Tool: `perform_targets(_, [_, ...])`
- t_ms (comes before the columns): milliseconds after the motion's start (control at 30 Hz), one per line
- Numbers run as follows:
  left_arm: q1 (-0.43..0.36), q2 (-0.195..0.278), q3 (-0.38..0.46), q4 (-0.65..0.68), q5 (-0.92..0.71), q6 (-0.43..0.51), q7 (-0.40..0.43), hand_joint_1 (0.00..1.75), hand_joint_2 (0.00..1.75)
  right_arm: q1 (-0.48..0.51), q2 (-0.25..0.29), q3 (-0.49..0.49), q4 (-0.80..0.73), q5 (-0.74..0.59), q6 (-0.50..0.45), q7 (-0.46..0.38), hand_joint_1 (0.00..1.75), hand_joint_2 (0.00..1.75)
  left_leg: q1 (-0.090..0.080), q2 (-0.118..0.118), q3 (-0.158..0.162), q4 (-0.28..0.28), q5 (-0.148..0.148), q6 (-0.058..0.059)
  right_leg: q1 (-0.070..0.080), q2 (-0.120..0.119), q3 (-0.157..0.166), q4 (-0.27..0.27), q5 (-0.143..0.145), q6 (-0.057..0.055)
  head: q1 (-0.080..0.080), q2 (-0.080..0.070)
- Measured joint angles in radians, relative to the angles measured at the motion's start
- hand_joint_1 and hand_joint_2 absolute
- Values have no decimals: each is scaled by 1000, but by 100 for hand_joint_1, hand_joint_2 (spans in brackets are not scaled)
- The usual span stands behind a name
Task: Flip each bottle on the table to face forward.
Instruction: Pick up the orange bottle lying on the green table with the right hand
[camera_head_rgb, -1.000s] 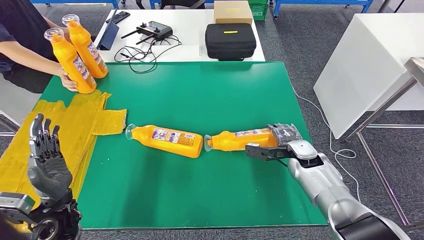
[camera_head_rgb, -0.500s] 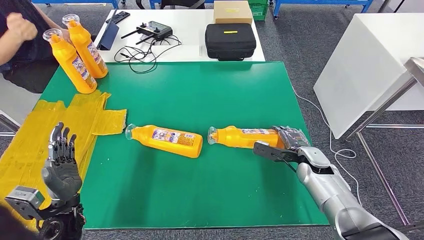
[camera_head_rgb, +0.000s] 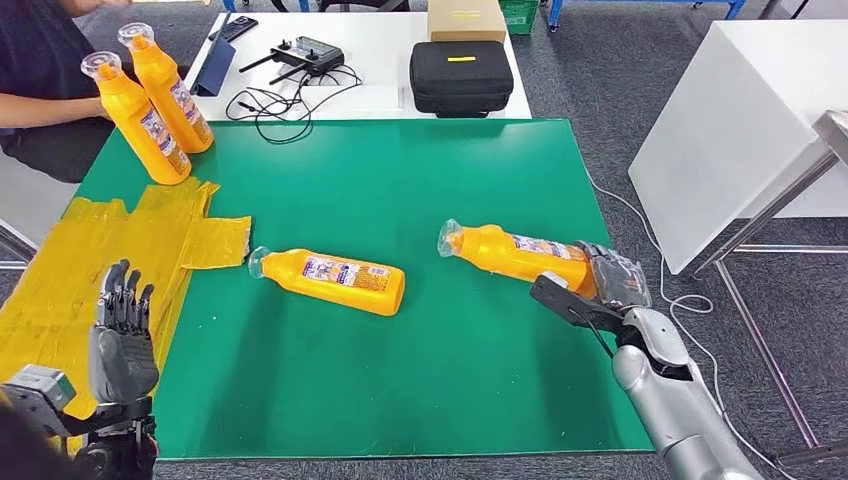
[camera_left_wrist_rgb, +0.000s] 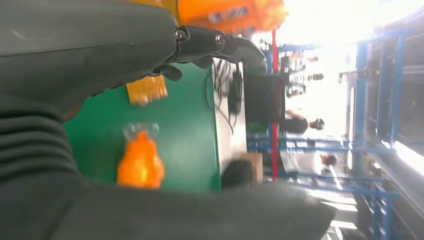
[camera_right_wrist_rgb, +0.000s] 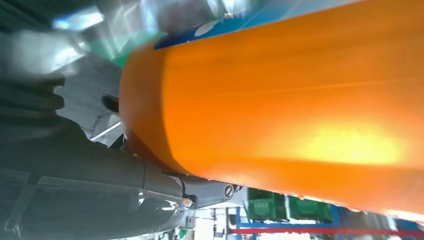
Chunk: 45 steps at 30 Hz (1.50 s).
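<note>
Fingers of our right hand clasp the held bottle at its base; rigid, slick plastic, likely base-heavy.

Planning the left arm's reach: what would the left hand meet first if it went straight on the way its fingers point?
Probably the yellow sheet on the table; farther along stand two upright bottles. The left hand looks raised, so depth is unclear.

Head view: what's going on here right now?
The right hand grips the base of one orange bottle, lifted at an angle over the green table. A second bottle lies on its side mid-table, untouched. The left hand hovers open near the yellow sheet. Two upright bottles stand at the far left corner beside a seated person.
</note>
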Motion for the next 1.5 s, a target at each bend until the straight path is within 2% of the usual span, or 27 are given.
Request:
perform_targets(233, [-25,-35,-3,14,85,-114,52,0,175,-30,103,-18,-7,-43,-20,-61,175,175,1,1,1,0,1,0,0,0,0,0,0,0,0,0])
perform_targets(433, [-52,-53,-29,46,134,-138,72,0,175,-84,205,-20,12,-83,-17,-95,175,175,1,1,0,0,1,-1,1,1,0,1,0,0,0,0])
perform_targets(567, [-99,-64,-62,87,179,-137,78,0,175,-128,306,-14,36,-109,-5,-108,175,175,1,3,1,0,1,-1,1,1,0,1,0,0,0,0])
perform_targets(700, [-137,-70,-89,114,204,-128,82,0,175,-158,397,5,62,-120,-2,-102,175,175,1,3,1,0,1,-1,1,1,0,1,0,0,0,0])
perform_targets(867, [-157,-72,-106,132,221,-120,91,0,175,-182,459,22,94,-125,2,-85,175,175,1,3,0,0,1,-1,1,1,-1,1,0,0,0,0])
perform_targets(1067, [-208,-86,-142,165,243,-98,110,0,175,-231,559,71,164,-153,33,-13,175,175,1,3,1,0,1,-1,1,1,-1,1,0,0,0,0])
perform_targets(1200, [-225,-96,-169,181,249,-92,117,0,175,-246,596,142,194,-231,41,28,175,175,1,3,1,0,1,-1,1,1,-1,1,0,0,0,0])
perform_targets(1500, [-226,-100,-211,182,267,-83,130,0,175,-255,618,332,224,-376,40,85,175,175,1,3,0,0,1,-1,1,1,-1,1,0,0,1,0])
